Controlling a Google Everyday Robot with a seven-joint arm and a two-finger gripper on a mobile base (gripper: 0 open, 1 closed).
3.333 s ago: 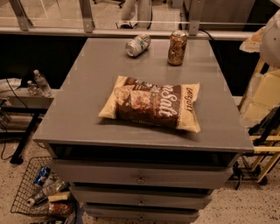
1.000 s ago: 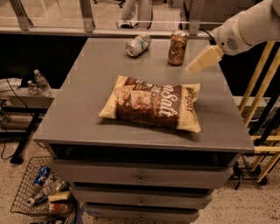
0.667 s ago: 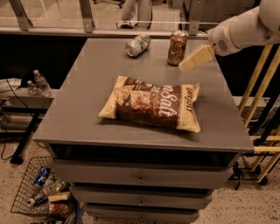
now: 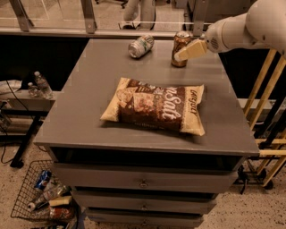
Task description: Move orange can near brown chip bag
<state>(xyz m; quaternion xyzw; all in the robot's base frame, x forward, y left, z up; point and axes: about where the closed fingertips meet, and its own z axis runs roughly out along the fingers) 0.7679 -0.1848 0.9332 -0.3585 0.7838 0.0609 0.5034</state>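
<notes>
Dim, warm light lies over the grey worktop (image 4: 85,94) — the floor (image 4: 49,11) beyond it is far brighter. The pincer (image 4: 179,55), against the orange can (image 4: 181,38) at the far right, shows pale. The brown chip bag (image 4: 156,105) throws a soft shadow forward — darkness sits underneath the worktop.

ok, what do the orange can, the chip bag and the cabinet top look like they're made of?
Orange can: metal, likely aluminium; coppery sheen, silver top.
Brown chip bag: probably thin plastic film; printed and puffed like a pillow.
Cabinet top: matte grey; painted metal or laminate, can't tell which.
The gripper, cream and plastic-looking, overlaps the can's right side in the camera view.
</notes>
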